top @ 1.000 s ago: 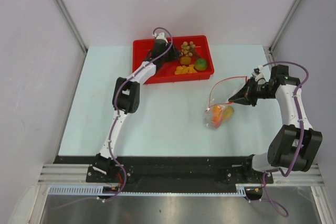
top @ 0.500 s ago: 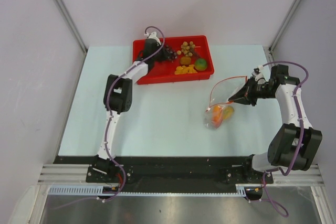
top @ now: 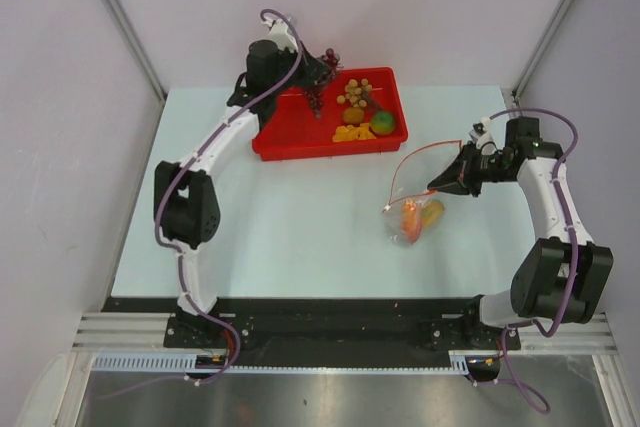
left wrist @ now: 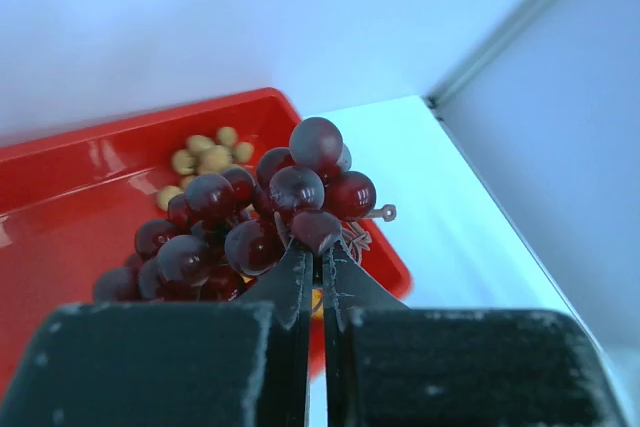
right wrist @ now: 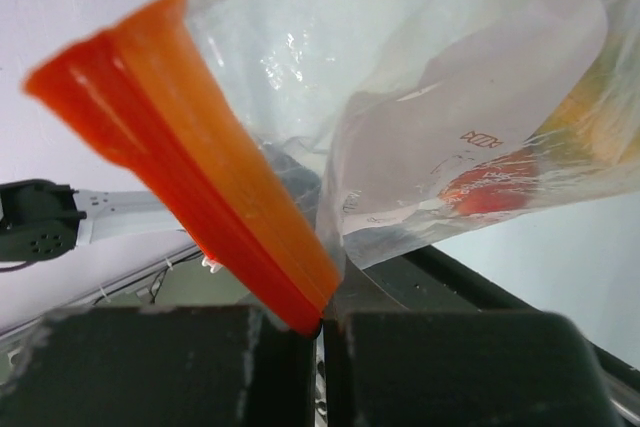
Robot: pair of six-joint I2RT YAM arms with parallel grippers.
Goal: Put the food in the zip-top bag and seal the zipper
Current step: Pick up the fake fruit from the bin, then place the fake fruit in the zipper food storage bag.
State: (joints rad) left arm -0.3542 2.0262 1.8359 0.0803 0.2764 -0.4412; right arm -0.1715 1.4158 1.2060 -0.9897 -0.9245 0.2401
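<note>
My left gripper [left wrist: 320,244] is shut on the dark purple grape bunch [left wrist: 250,217], which hangs lifted above the back of the red tray [top: 290,142]; from above the bunch [top: 318,77] dangles over the tray's far edge. Tan balls [top: 356,87], a round green fruit [top: 382,123] and orange chunks [top: 352,133] lie in the tray. My right gripper [right wrist: 322,322] is shut on the red-orange zipper [right wrist: 200,162] of the clear zip-top bag [top: 415,209], holding its mouth up. A yellow fruit and a longer orange-red item rest inside the bag.
The red tray sits at the table's back centre against the rear wall. Grey side walls with metal rails close in left and right. The bag lies to the right of centre on the pale table [top: 300,227].
My left gripper closed on the grape bunch in the tray and lifted it up and back. The right gripper raised the bag's mouth slightly and shifted a little left.
</note>
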